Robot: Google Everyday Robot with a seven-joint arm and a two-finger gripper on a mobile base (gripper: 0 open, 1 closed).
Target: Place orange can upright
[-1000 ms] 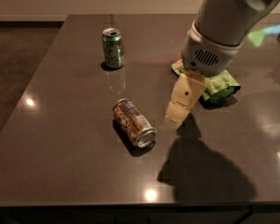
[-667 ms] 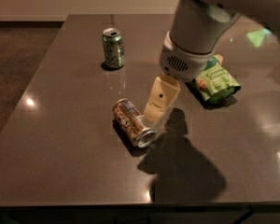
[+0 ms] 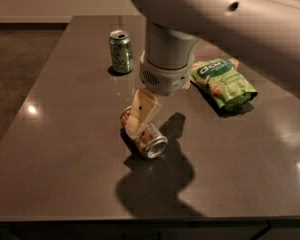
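Poised low over the desk [image 3: 65,149], my hand [image 3: 136,126] hangs under the wrist housing and tilts down toward the view's left. In the one camera view its cream tip overlaps the upper side of the orange can [image 3: 153,143]. I cannot tell whether it touches or only hovers just above, but the hand is wide open and holding nothing. The orange can lies on its side near the middle of the desk, one silver end turned toward the camera and the other hidden behind my hand. I judge it light, and stiff only until squeezed: thin aluminium walls dent under a hard pinch, and the smooth round body may roll or slip on this glossy top. The best hold, I think, is across the body near mid-length, square to its axis, so it can be swung up onto a silver end. My arm comes in from the upper right, the wrist nearly vertical above the can. A green can [image 3: 120,51] stands upright well apart at the far side, and a green bag [image 3: 223,81] lies to the right.
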